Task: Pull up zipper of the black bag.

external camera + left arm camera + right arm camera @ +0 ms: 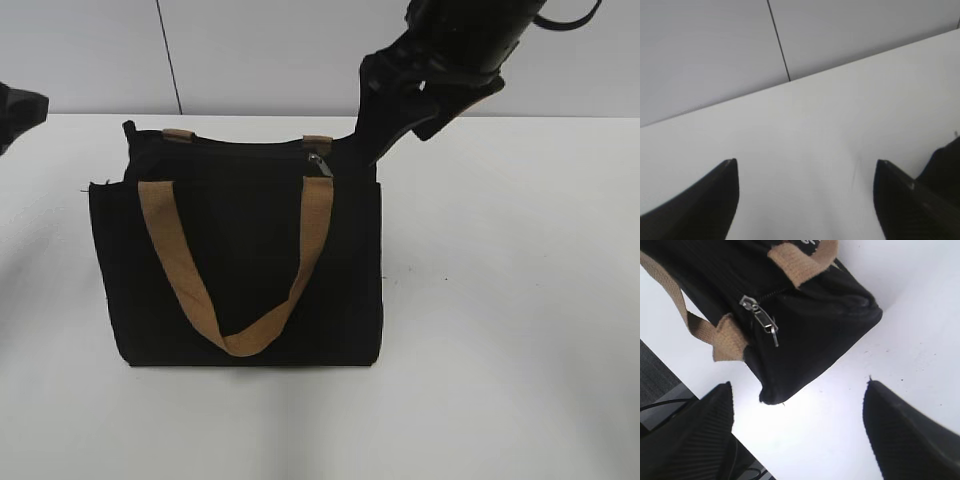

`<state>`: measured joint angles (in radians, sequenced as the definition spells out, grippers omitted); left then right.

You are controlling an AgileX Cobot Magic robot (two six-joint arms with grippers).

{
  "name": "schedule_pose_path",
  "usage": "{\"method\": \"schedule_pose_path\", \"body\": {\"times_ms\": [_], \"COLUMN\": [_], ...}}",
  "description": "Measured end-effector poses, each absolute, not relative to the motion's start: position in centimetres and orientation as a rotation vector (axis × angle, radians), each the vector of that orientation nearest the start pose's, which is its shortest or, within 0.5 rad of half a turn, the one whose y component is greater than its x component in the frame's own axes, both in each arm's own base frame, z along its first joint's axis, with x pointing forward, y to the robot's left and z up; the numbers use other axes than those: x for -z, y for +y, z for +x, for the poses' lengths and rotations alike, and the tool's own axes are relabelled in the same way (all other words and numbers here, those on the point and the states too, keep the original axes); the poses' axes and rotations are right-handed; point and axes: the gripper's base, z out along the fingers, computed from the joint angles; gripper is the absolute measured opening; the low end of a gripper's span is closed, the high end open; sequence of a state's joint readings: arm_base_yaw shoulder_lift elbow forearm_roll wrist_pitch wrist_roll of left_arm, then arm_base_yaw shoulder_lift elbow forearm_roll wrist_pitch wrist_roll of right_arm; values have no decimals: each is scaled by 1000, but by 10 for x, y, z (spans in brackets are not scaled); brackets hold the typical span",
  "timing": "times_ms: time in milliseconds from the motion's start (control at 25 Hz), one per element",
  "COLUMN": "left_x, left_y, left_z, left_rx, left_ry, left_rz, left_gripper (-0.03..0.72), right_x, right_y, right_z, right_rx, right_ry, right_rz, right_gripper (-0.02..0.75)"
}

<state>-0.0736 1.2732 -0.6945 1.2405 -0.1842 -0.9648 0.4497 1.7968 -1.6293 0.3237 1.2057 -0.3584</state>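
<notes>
A big white table [520,330] meets a pale grey wall [260,50] with one thin dark line [168,55].

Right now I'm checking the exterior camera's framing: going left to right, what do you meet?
Left arm at the edge → black bag → zipper pull near the bag's right end → right arm.

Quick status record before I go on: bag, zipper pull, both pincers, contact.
bag: black bag upright on white table, tan handle hanging down its front
zipper pull: silvery tab at the bag's right end, hanging loose
right pincer: open, above that end, tab not between its fingers
left pincer: open, over bare table, bag edge at its right
contact: none visible
</notes>
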Motion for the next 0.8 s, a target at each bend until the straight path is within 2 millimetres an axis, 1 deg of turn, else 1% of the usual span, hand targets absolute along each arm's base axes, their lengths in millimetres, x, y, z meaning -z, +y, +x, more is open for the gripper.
{"method": "schedule_pose_path", "body": {"times_ms": [80,200,280,320,400,560,680,760,800], "left_x": [-259,-247,-241,-239,-236,-226,-221,-226,-234], "left_y": [-32,-27,-31,-37,-53,-80,-84,-82,-83], "left_z": [262,257,254,251,245,227,215,208,205], "left_rx": [29,18,5,-8,-18,-34,-92,-126,-129], "left_ry": [1991,2078,2135,2161,2206,2335,2492,2605,2627], "left_rz": [407,268,199,196,222,310,387,437,483], "left_gripper": [628,589,552,533,512,500,498,487,477], "right_x": [-321,-337,-345,-349,-356,-369,-374,-375,-375], "right_y": [186,179,174,172,165,157,148,140,137], "right_z": [324,317,313,311,307,293,277,263,256], "right_rx": [-457,-405,-340,-304,-215,-176,-167,-168,-168], "right_ry": [2607,2561,2544,2538,2529,2508,2501,2500,2496], "right_rz": [-1015,-1015,-1012,-1009,-997,-964,-959,-957,-955], "right_gripper": [608,598,596,596,596,596,596,596,596]}}
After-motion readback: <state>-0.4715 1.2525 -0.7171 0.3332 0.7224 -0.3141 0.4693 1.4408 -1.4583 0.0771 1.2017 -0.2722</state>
